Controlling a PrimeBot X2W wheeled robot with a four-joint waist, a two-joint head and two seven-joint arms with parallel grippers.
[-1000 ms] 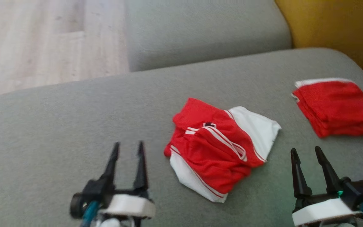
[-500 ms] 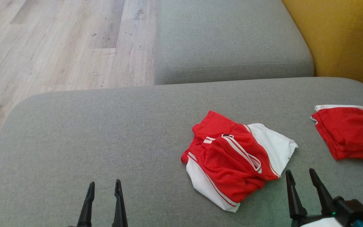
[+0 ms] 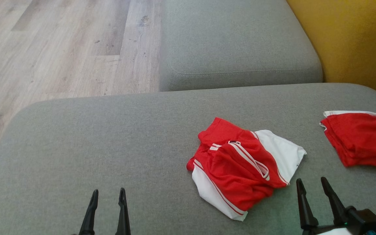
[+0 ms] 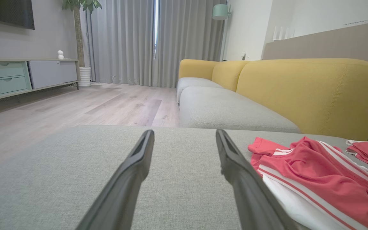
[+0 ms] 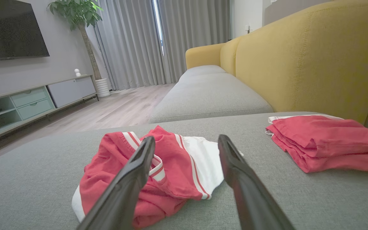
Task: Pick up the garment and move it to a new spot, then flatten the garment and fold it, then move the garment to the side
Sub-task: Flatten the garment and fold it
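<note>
While its fingers stand wide apart and hold nothing, the left gripper hovers nearer than the crumpled red-and-white shorts and well to their left. The right gripper, equally spread and empty, hovers just beside their near right edge. The shorts lie on the grey seat cushion. A folded red garment lies farther right, apart from them.

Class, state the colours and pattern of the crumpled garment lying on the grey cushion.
The crumpled garment is red with white panels and thin white stripes, clearest in the head view.
</note>
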